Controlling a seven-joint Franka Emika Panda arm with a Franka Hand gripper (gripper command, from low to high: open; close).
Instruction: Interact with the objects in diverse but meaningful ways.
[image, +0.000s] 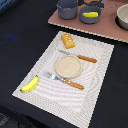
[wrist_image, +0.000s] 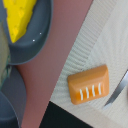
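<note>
Fingers not visible in either view; open or closed, cannot tell. Bread loaf (image: 68, 40) (wrist_image: 90, 84) on placemat (image: 35, 65) near far edge, knife (image: 79, 56) beside it. Cheese (image: 90, 14) (wrist_image: 20, 19) in grey pan (image: 93, 18) on pink board (image: 107, 30). Plate (image: 68, 66) mid-mat, fork (image: 65, 80) beside it, banana (image: 30, 85) at corner.

Striped placemat (image: 95, 75) holds plate (image: 68, 66), fork (image: 65, 80), knife (image: 79, 56).
</note>
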